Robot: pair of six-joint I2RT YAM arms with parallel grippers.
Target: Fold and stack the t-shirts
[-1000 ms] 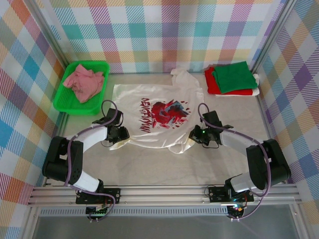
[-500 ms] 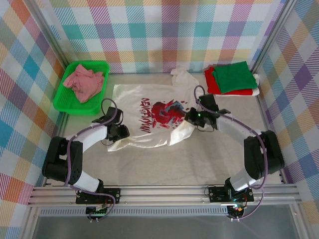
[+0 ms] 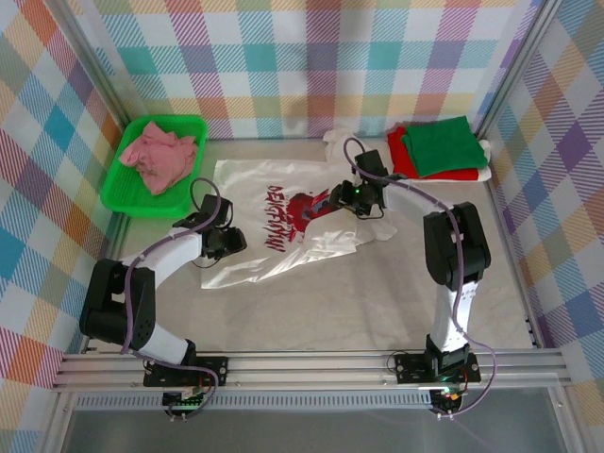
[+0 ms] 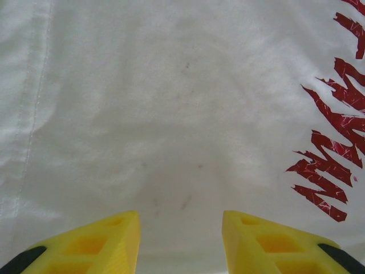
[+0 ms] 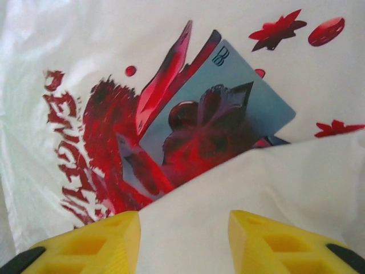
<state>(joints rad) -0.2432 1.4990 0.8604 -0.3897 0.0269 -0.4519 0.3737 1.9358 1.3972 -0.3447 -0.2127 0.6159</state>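
Left pincer (image 4: 179, 228) and right pincer (image 5: 183, 228) are hanging, jaws parted, over the limp, light white red-printed t-shirt (image 3: 250, 179); hem corners are looking easiest to pinch.

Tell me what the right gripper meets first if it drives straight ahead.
Likely the folded-over flap of the white t-shirt, right before the right gripper; the chest print lies beyond.

Beige table (image 3: 377, 302): white t-shirt (image 3: 247, 193) at centre, partly folded over; green tray (image 3: 151, 209) at 10 o'clock; folded stack at 2 o'clock, green shirt (image 3: 444, 143) on red shirt (image 3: 401, 156).
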